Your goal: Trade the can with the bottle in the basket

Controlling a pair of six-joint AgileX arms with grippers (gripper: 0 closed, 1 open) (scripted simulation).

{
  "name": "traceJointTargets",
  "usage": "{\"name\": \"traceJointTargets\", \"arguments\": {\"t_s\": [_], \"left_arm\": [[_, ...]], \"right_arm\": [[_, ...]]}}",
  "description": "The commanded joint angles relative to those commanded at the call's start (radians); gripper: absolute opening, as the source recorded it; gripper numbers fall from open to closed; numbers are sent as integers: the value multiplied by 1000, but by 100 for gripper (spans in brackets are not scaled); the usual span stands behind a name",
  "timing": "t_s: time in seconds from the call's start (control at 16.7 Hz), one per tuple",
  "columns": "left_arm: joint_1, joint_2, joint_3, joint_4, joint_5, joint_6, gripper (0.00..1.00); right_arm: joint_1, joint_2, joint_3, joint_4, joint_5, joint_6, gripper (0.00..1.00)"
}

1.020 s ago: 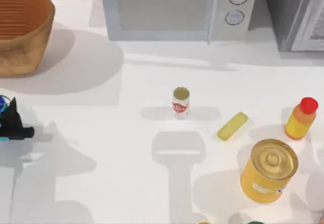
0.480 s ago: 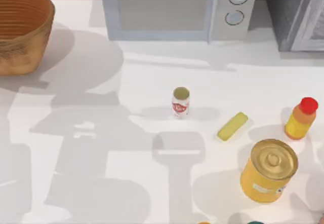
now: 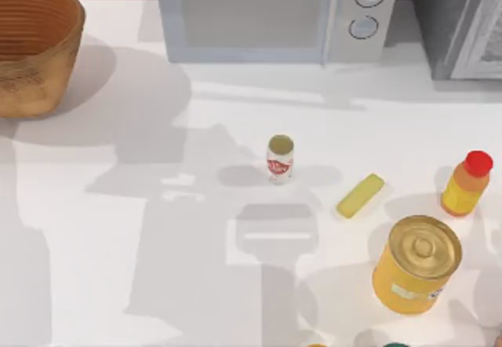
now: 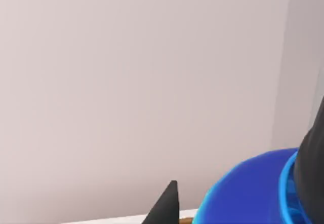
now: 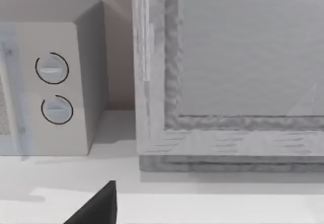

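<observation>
Bottle-out step seems underway: small teal bottle with dark blue top (image 4: 253, 193) is clamped between left gripper (image 4: 238, 203) fingers; a drop spot below is needed next.

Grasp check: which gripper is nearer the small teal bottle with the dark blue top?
Left. The left gripper clamps the teal blue-topped bottle between its fingers; the right gripper faces the grey cabinet, apart from it.

You have a white table (image 3: 157, 229). Wicker basket (image 3: 31, 49) at far-left corner, microwave (image 3: 274, 13) along far edge, small can (image 3: 280, 158) mid-table; yellow bar (image 3: 360, 195), red-capped orange bottle (image 3: 466, 184) and yellow can (image 3: 416, 264) toward near-right corner.
</observation>
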Motion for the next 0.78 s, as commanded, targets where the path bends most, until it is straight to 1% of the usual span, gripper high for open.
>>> {"name": "traceJointTargets", "arguments": {"t_s": [0.24, 0.42, 0.6, 0.78], "left_arm": [[-18, 113, 153, -231, -71, -27, 0], [-54, 159, 276, -346, -146, -37, 0], [-82, 162, 339, -385, -194, -31, 0], [-82, 162, 340, -385, -195, -30, 0]], "right_arm": [[0, 0, 0, 0, 0, 0, 100], [0, 0, 0, 0, 0, 0, 100], [0, 0, 0, 0, 0, 0, 100], [0, 0, 0, 0, 0, 0, 100]]}}
